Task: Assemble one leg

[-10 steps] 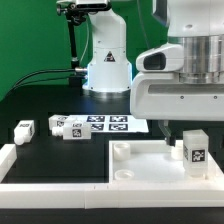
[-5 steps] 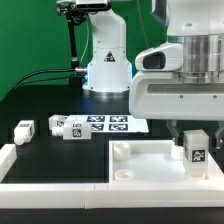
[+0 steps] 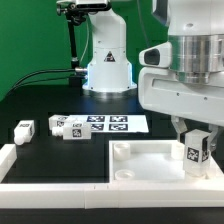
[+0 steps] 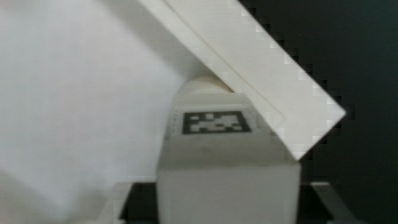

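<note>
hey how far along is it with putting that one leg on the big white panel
Already done: one leg is picked up and carried to the near corner of the white panel on the exterior view's right. In hand: the gripper holds it upright there; whether it is seated cannot be told. Left: fixing it in. Three more legs lie loose on the table.

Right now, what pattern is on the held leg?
A black-and-white square tag on the white leg; clearest in the wrist view.

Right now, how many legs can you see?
4. One leg sits in the gripper over the white panel; three lie on the table: and. More may be hidden.
</note>
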